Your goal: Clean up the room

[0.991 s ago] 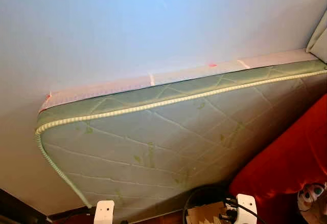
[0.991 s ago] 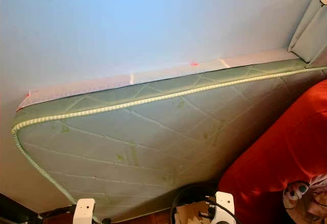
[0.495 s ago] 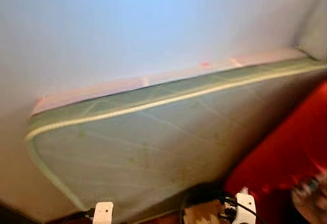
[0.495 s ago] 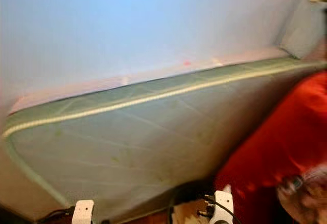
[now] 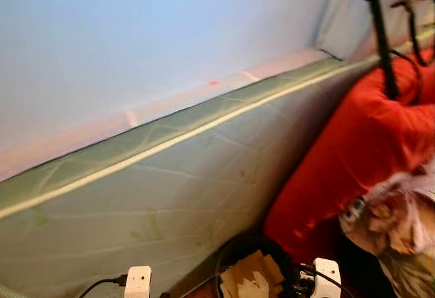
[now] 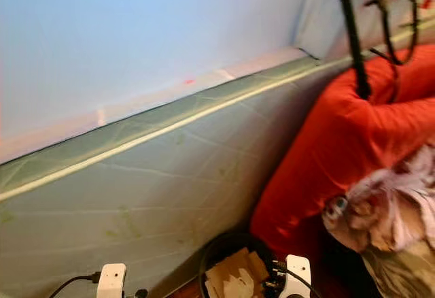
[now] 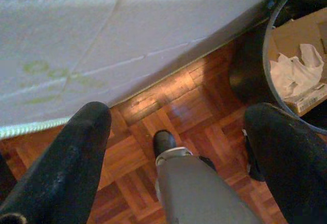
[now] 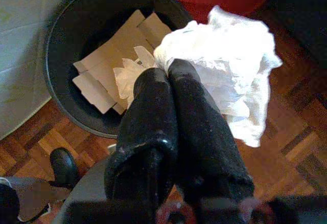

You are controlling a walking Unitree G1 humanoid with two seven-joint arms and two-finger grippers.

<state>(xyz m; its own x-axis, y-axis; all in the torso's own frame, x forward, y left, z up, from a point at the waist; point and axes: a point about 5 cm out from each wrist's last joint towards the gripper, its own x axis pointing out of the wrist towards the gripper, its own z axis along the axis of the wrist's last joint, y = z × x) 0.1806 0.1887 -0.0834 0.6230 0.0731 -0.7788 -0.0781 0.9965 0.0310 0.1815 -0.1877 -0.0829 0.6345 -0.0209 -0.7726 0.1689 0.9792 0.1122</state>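
Holding cardboard (image 8: 110,60), black bin (image 8: 61,35) under tissue-clamping right gripper (image 8: 171,75)

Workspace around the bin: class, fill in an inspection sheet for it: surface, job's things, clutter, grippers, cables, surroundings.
Surface: parquet floor.
Job's things: white crumpled paper; round black bin holding cardboard and paper.
Clutter: bundled patterned cloth beside the red cushion.
Grippers: right gripper shut on the crumpled paper, beside the bin's rim; left gripper open above the floor.
Cables: black straps hanging over the cushion.
Surroundings: green quilted mattress leaning on a pale wall.
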